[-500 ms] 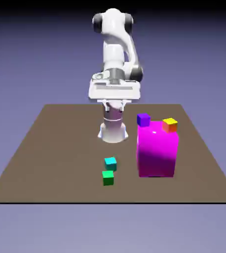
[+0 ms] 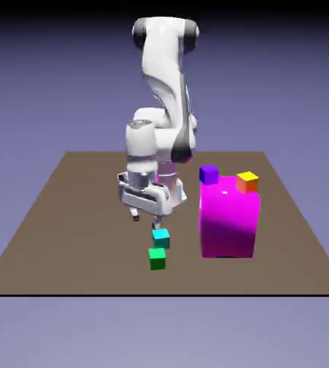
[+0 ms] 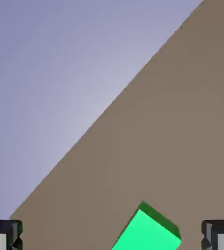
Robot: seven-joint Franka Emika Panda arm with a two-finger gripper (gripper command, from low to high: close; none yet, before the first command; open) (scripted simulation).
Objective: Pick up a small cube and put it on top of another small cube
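The jaws stand apart with nothing between them, hanging above the tabletop (image 2: 74, 215) just behind the cyan cube (image 2: 160, 238). In the hand view the two fingertips (image 3: 6, 234) sit wide at the bottom corners, and the green cube (image 3: 148, 232) shows low between them, resting on the brown surface. The green cube (image 2: 157, 258) lies near the tabletop's front edge, about midway along it, just in front of the cyan cube. Beside them stands a big magenta block (image 2: 228, 219) carrying an orange-and-yellow cube (image 2: 247, 181), with a purple cube (image 2: 209, 173) also on top of the block.
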